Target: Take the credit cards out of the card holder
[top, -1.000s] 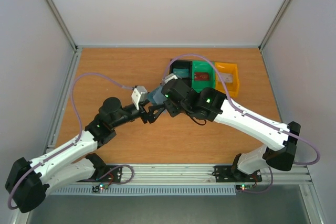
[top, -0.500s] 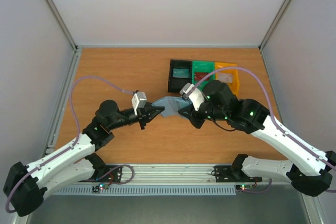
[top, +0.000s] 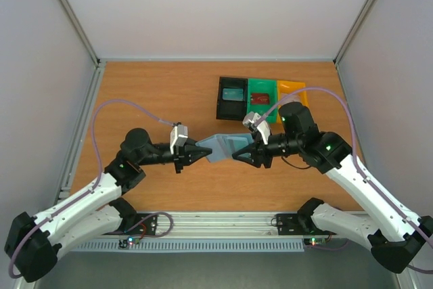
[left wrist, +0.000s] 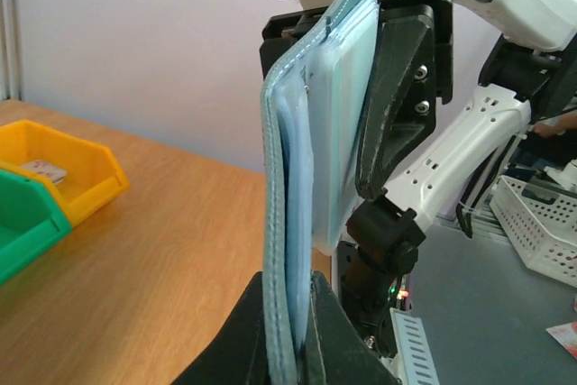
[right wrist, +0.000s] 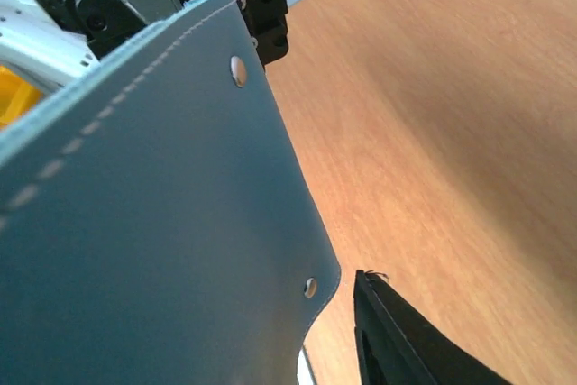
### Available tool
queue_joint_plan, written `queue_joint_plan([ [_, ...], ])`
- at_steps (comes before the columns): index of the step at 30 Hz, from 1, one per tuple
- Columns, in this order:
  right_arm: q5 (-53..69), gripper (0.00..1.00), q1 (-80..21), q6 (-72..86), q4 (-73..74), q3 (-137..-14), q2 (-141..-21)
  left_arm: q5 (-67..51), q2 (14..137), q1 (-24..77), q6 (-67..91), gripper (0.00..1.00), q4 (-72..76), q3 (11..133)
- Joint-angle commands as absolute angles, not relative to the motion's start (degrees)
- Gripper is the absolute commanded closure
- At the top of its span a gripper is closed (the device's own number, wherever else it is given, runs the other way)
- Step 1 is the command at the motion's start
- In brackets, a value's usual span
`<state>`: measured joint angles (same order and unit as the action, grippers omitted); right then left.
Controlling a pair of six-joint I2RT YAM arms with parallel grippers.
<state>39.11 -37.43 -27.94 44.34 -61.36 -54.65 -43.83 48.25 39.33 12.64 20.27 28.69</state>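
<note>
The blue-grey card holder (top: pixel 223 145) hangs above the table between both arms. My left gripper (top: pixel 201 151) is shut on its left edge; in the left wrist view the holder (left wrist: pixel 281 223) stands edge-on, pinched between my gripper's (left wrist: pixel 302 317) black fingers, with its lighter blue pockets facing right. My right gripper (top: pixel 239 156) is at the holder's right end with its jaws parted. In the right wrist view one black finger (right wrist: pixel 397 340) stands clear of the holder's (right wrist: pixel 162 223) edge, and the other finger is hidden. A red credit card (top: pixel 259 99) lies in the green bin (top: pixel 270 86). No card shows in the holder.
Three bins stand in a row at the back right: black (top: pixel 221 99), green, and yellow (top: pixel 295 86). The yellow bin (left wrist: pixel 81 164) holds a small pale card (left wrist: pixel 41 169). Grey walls close in the table on three sides.
My left gripper has shut on the holder's left edge. The right arm swung out to the right and its jaws have parted at the holder's right end. The holder has come slightly nearer.
</note>
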Motion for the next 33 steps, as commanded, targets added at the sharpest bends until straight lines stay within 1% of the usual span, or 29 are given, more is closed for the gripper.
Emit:
queue_joint_plan([
  [1, 43.9, 0.54, -35.3, -30.9, 45.9, -61.3, -52.6, -49.2, 46.9, 38.1, 13.5, 1.0, 22.6, 28.9],
  [3, 43.9, 0.39, -34.9, -32.3, 48.4, -62.5, -50.8, -50.1, 47.2, 37.4, 13.7, 1.0, 20.3, 29.3],
  [4, 43.0, 0.35, -34.9, -32.5, 49.6, -63.3, -50.2, -50.2, 47.3, 37.2, 13.7, 1.0, 19.4, 29.3],
  [6, 40.7, 0.31, -34.9, -32.8, 52.1, -64.9, -49.6, -50.1, 47.5, 36.9, 14.3, 1.0, 18.8, 29.4],
  [9, 38.7, 0.3, -34.9, -33.3, 53.7, -66.3, -48.7, -49.3, 47.6, 36.9, 15.1, 1.0, 19.4, 29.3],
  [13, 35.4, 0.31, -35.0, -33.4, 54.5, -68.2, -49.5, -48.8, 47.7, 36.9, 14.8, 1.0, 19.6, 29.2],
  [18, 34.8, 0.37, -34.9, -29.9, 53.2, -70.1, -55.0, -47.7, 47.9, 36.9, 16.2, 1.0, 20.0, 29.2],
  [23, 40.2, 0.32, -35.0, -28.9, 50.4, -68.6, -56.3, -40.5, 48.1, 36.9, 18.1, 1.0, 15.7, 30.4],
  [27, 37.2, 0.3, -34.9, -29.3, 50.4, -67.6, -55.4, -32.5, 48.2, 36.9, 21.1, 1.0, 8.3, 31.8],
  [30, 34.5, 0.3, -35.0, -30.7, 52.2, -67.5, -54.2, -31.4, 47.9, 36.9, 21.9, 1.0, 5.7, 32.4],
  [33, 35.4, 0.3, -35.0, -29.9, 50.7, -67.3, -53.5, -32.4, 47.8, 37.0, 21.9, 1.0, 7.6, 32.2],
])
